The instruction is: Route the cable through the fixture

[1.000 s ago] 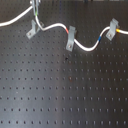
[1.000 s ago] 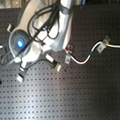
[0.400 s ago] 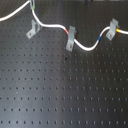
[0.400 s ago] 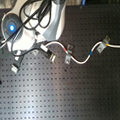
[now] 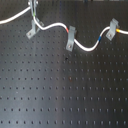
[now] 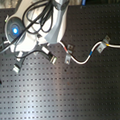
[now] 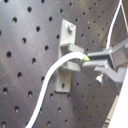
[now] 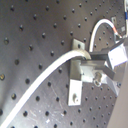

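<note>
The white cable [image 5: 85,46] runs in from the first exterior view's left, rises to my gripper [image 5: 34,9], then snakes right through two grey clips. Blue and yellow bands sit near the right clip. My gripper is shut on the cable directly above the fixture [image 5: 33,29], a forked grey clip on a long slanted foot. In the first wrist view the cable [image 7: 50,82] arches over the fixture [image 7: 67,37] to my fingers [image 7: 111,57]. The second wrist view shows the cable [image 8: 45,80] lying at the fixture's [image 8: 75,87] prongs.
A middle clip [image 5: 70,38] and a right clip [image 5: 113,27] hold the cable on the black perforated board [image 5: 65,95]. In the second exterior view the arm [image 6: 44,21] covers the board's upper left and hides the fixture; the cable [image 6: 86,60] shows to its right.
In the second exterior view the arm has shifted toward the upper left. In the first exterior view the gripper and the cable stay almost in place over the fixture.
</note>
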Controlling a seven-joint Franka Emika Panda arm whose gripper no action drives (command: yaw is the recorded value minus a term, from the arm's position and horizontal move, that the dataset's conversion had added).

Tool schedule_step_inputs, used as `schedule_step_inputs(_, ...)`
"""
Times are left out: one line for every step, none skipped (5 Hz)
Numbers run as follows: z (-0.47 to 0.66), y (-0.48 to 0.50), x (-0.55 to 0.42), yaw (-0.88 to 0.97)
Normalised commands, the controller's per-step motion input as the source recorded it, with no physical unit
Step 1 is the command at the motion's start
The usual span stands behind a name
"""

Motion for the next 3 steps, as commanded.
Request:
schedule_step_inputs(0.14,-0.087,-0.552,0.0)
schedule_step_inputs(0.04,-0.027,-0.685,0.0)
schedule_step_inputs(0.09,0.077,-0.449,0.09)
